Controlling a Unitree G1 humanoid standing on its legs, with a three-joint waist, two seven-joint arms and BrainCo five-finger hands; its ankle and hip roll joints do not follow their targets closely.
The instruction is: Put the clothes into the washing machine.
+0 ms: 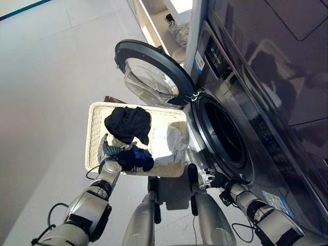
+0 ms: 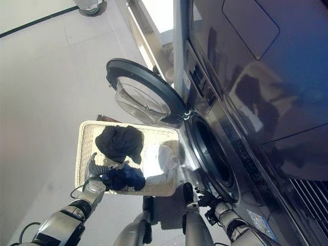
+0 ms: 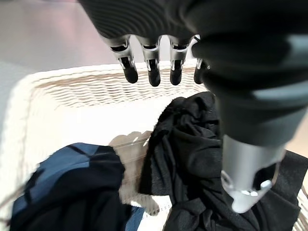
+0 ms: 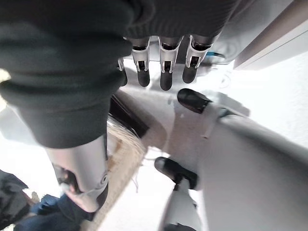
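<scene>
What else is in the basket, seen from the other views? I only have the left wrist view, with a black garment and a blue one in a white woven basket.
Observer: A white garment lies in the basket, on the side next to the washing machine.
Operator: Is the machine's door open?
Observer: Yes, the round door is swung wide open, beyond the basket's far edge, and the drum opening is dark.
Operator: Where is the right hand?
Observer: The right hand hangs low by the machine's front, below the drum opening, fingers straight and holding nothing.
</scene>
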